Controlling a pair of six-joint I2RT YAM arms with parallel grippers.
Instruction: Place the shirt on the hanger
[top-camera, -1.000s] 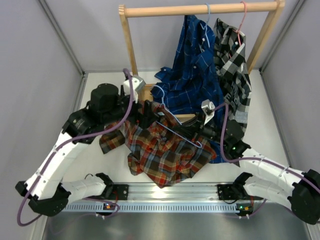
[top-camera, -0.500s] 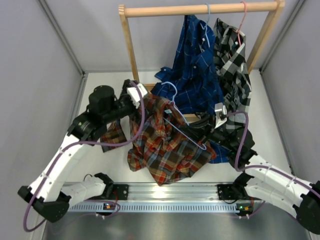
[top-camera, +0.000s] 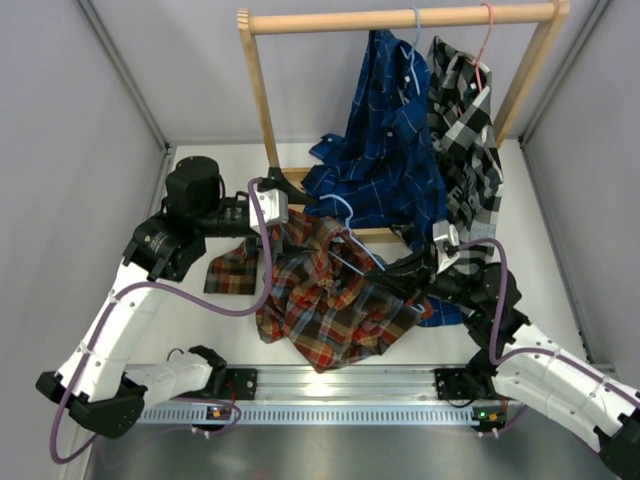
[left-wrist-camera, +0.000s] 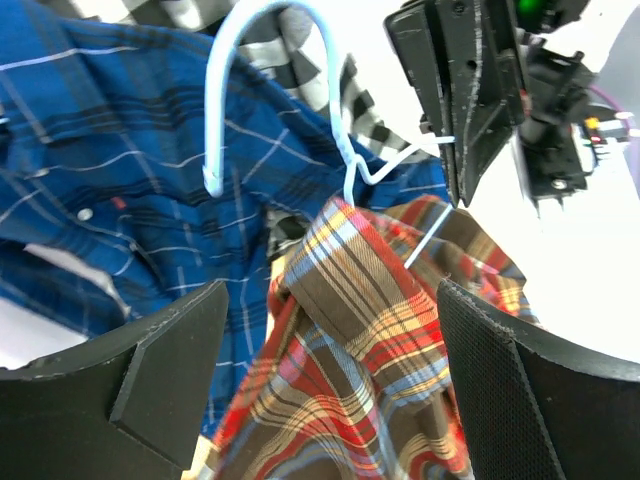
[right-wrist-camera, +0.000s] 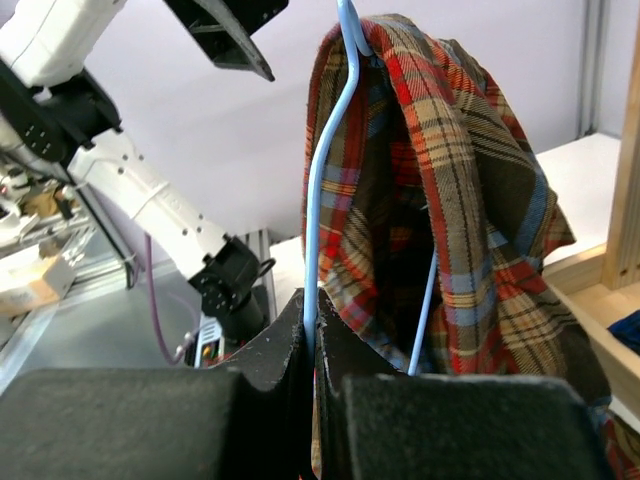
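The red-orange plaid shirt (top-camera: 330, 295) lies heaped mid-table, its upper part draped over the light-blue wire hanger (top-camera: 345, 228). My right gripper (top-camera: 393, 280) is shut on one hanger wire (right-wrist-camera: 312, 300), holding it upright with the shirt (right-wrist-camera: 450, 190) hung over its top. My left gripper (top-camera: 287, 193) hovers at the shirt's top, beside the hook. Its fingers (left-wrist-camera: 165, 365) are open wide, with a fold of shirt (left-wrist-camera: 370, 320) between them and the hook (left-wrist-camera: 265, 40) above. I cannot tell whether the pads touch the cloth.
A wooden rack (top-camera: 400, 18) stands at the back. A navy plaid shirt (top-camera: 385, 130) and a black-and-white plaid shirt (top-camera: 465, 130) on a pink hanger (top-camera: 487, 35) hang from it. The navy shirt's tail trails onto the table behind the hanger. An aluminium rail (top-camera: 340, 385) runs along the near edge.
The left gripper has risen a little, still close to the shirt. The right arm has shifted right, and the hanger now stands more upright with the shirt's top gathered on it.
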